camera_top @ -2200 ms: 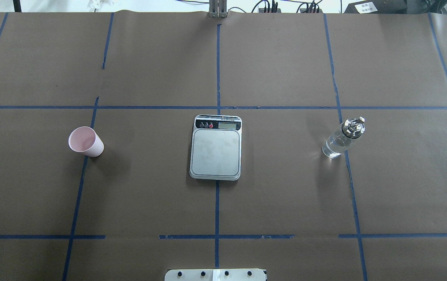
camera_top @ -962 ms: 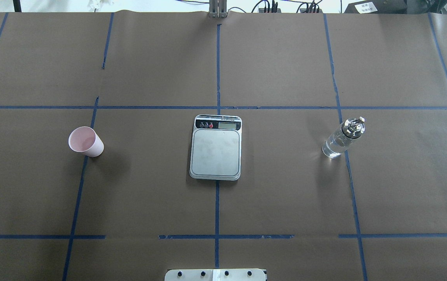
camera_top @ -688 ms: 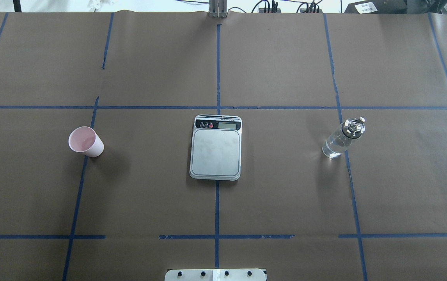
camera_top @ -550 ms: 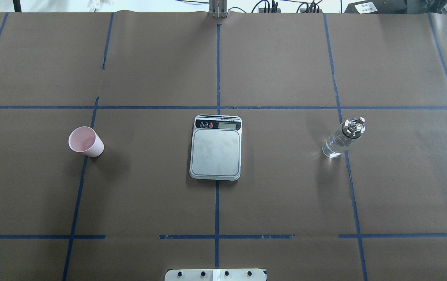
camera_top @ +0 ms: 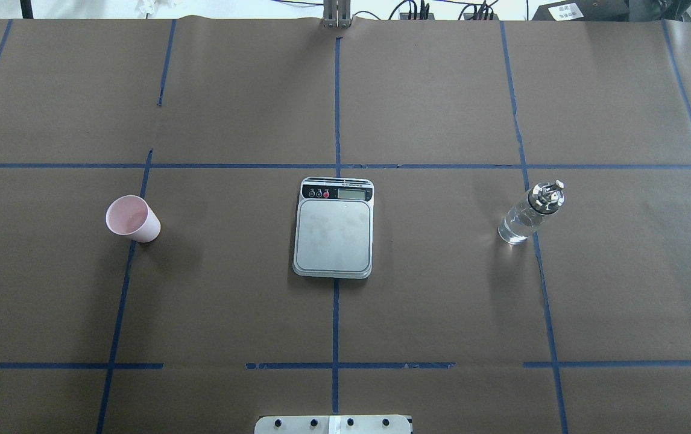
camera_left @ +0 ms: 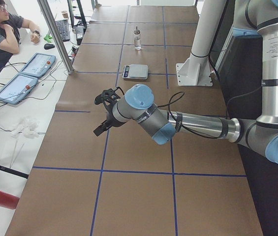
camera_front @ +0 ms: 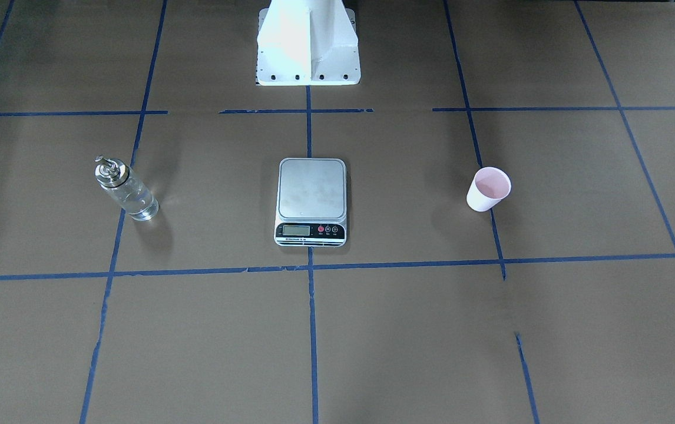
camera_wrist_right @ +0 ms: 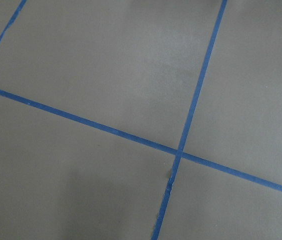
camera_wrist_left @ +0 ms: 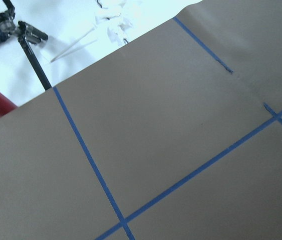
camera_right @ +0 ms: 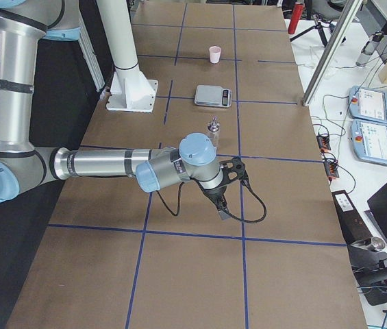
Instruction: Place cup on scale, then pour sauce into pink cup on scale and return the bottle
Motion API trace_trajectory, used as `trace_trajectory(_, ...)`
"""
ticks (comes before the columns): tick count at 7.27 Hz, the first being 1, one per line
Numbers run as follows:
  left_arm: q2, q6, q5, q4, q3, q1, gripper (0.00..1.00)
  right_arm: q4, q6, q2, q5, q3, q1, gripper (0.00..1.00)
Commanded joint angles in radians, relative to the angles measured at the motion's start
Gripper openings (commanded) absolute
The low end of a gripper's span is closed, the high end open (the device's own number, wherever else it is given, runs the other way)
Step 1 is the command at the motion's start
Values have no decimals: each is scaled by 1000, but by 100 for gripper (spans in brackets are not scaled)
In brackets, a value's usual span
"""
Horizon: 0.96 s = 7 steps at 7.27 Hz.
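Reaching for the cup [camera_front: 488,189] is the step in hand, we judge, since the plate of the scale [camera_front: 311,188] is bare.

Front-facing view: cup upright at 3 o'clock of the scale and well apart from it. The bottle [camera_front: 125,189] is upright at 9 o'clock, also well apart, with clear sauce [camera_front: 139,205] low inside. No arm shows.

Overhead: sides flip, so cup at 9 o'clock of the scale and bottle at 3 o'clock. No gripper in frame.

Exterior left: the left gripper [camera_left: 104,112] hangs over brown paper [camera_left: 143,196]. The scale is at 12 o'clock of it, far off. We can't see the cup here, and we cannot tell whether the fingers are apart or together.

Exterior right: the right gripper [camera_right: 229,190] hangs low, with the bottle near at 11 o'clock, behind the wrist. We can't tell its finger state either.

Wrist views: paper and blue tape lines [camera_wrist_right: 195,100], with some clutter beyond the paper in the left one, no task object.

To do it well, we would take the cup's thin wall lightly to avoid crushing it. Then set it centred on the plate, off the display strip.
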Motion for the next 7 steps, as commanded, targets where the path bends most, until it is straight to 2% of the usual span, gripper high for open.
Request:
trace_trajectory(1, -6, -179, -16, -20, -5, 113, 100, 1, 23, 1, 11, 14, -1, 100)
trace_trajectory(2, -5, -370, 25, -24, -35, 192, 100, 1, 26, 1, 10, 12, -1, 100)
trace_trajectory(5, 3, -705, 181, -25, -144, 374, 100, 1, 26, -4, 10, 12, -3, 100)
trace_trajectory(6, 3, -861, 288, -24, -172, 490, 100, 1, 26, -5, 11, 14, -1, 100)
trace_trajectory(7, 0, -1013, 418, -16, -198, 623, 91, 1, 25, -5, 8, 12, -3, 100)
